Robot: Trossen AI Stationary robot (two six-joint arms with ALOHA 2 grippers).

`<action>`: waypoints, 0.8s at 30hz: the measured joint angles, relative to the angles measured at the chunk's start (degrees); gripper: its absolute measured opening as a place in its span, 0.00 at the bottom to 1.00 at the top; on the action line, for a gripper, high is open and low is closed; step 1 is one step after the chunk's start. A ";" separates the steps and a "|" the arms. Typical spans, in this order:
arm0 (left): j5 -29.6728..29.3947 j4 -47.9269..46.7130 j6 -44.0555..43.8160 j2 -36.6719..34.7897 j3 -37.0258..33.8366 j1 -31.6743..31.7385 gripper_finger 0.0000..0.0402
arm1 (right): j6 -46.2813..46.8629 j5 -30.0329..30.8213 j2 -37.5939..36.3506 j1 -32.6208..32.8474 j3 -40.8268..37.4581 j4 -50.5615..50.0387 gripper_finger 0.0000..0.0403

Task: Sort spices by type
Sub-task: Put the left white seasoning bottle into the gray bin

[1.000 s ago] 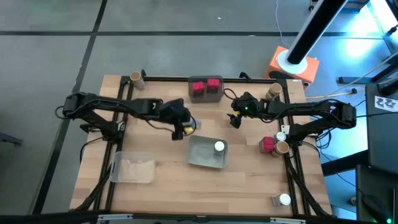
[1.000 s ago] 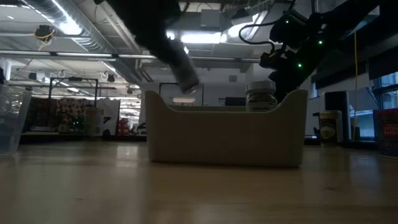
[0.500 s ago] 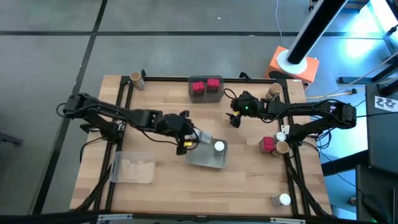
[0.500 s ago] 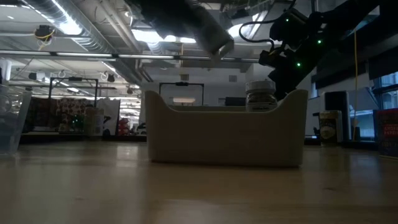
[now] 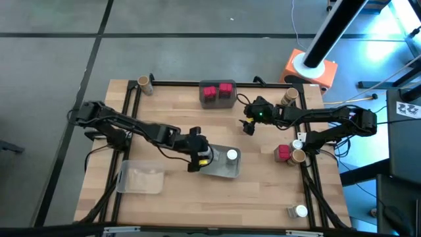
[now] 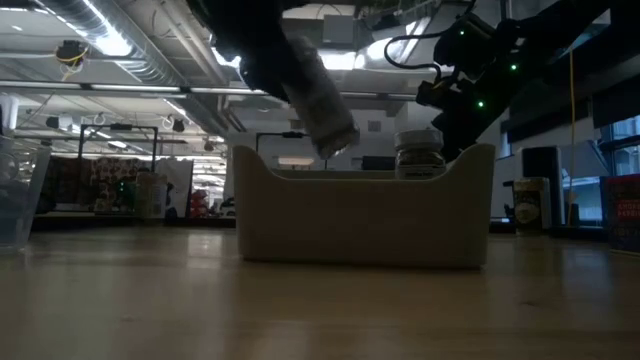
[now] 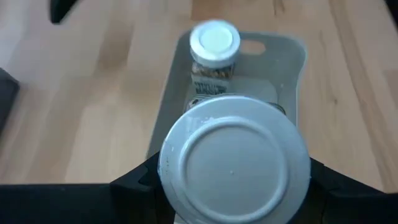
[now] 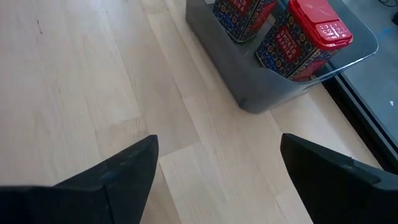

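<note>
Spices of three kinds are spread over the counter. A white-topped jar is held in the left gripper, tilted over the left end of the grey tray at the counter's middle; in the low view this jar hangs slanted above the tray's wall. A second white-topped jar stands upright inside the same tray, toward its far right corner. Two red blocky jars sit side by side in a clear tray at the middle of the far edge, and they are seen close up in the right wrist view. The right gripper is held wide and empty above bare counter, near that clear tray and toward the right. Another red jar stands by the right edge, with a tan-topped jar touching or just beside it. One tan-topped jar stands near the far right corner and another near the far left corner. A white-topped jar stands at the near right corner. A clear tray rests near the near left corner.
</note>
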 joint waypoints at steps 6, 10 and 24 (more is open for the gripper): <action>-0.39 -7.39 2.11 5.92 5.11 1.09 0.48 | 0.02 -0.01 0.00 0.00 0.00 0.40 0.84; -0.44 -9.61 2.57 9.08 6.02 2.92 0.48 | 0.01 -0.01 0.00 0.00 0.00 0.33 0.84; 2.26 -10.07 2.77 12.78 5.97 5.14 0.48 | 0.00 -0.01 0.00 0.00 0.00 0.35 0.84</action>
